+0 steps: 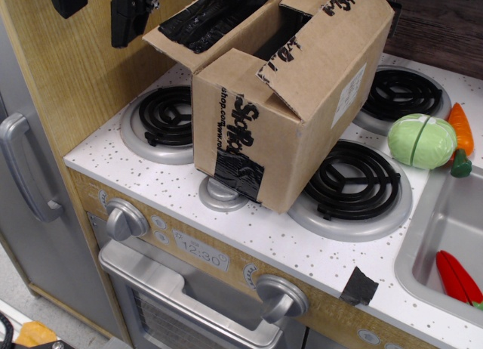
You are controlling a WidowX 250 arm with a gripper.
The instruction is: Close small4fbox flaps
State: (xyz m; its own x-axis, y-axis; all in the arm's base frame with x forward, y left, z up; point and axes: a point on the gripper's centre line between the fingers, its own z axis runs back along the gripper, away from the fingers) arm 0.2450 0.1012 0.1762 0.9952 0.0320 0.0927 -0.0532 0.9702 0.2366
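The small4fbox [260, 137] is a brown cardboard box with black lettering, black tape and a white label. It stands in the middle of the toy stove top, between the burners. Its left flap [215, 16], covered in shiny black tape, sticks out and up to the left. The right flap [339, 35] slopes over the top, partly down. The near flap [238, 66] is folded in low. A dark gap [285, 30] shows between them; I cannot make out the far flap. My gripper [98, 7] hangs at the top left, just left of the taped flap, with its black fingers [130, 16] apart and empty.
Three black coil burners [166, 116] surround the box. A green toy cabbage [421, 141] and an orange carrot [460, 126] lie at the right, by the sink [445, 213], which holds a red toy [456, 277]. A wooden panel [68, 84] rises at the left.
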